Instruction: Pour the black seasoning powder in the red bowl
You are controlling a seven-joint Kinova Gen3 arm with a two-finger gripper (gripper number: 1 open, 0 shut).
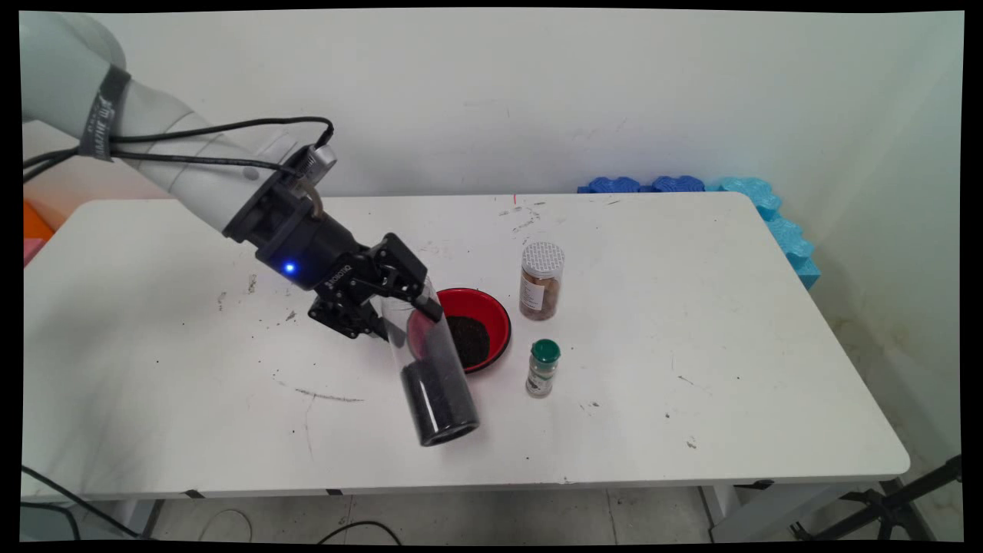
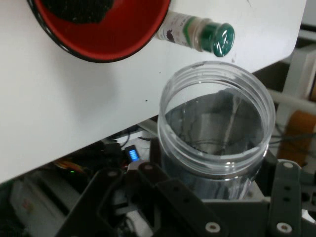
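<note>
While Clamped Near Its Mouth, a Clear Jar Hangs Tilted by the Red Bowl

As the arm reaches in low over the table (image 1: 691, 253), the gripper (image 1: 401, 301) has its 2 fingers closed onto a clear jar (image 1: 434, 369), pinching it near the open end. The jar slants down and away from the fingertips, mouth up by the gripper and base at the low end. Dark grains (image 1: 439, 399) are settled in that lower part. In the hand view the gripper (image 2: 212, 210) sits just under the jar (image 2: 216, 133), whose round mouth is uncapped and faces the camera. Whether the base touches the table cannot be told; it looks lifted.

Just past the fingertips, on the far side from the arm, sits a red bowl (image 1: 498, 307) with a heap of dark grains inside, partly behind the jar. Beyond the bowl, farther from the gripper, stand 2 upright containers: a spice jar (image 1: 541, 283) with a silver lid, and a small bottle (image 1: 544, 370) with a green cap, nearer the held jar's low end. The hand view shows this bottle (image 2: 195, 33) just beside the bowl (image 2: 128, 42).
</note>
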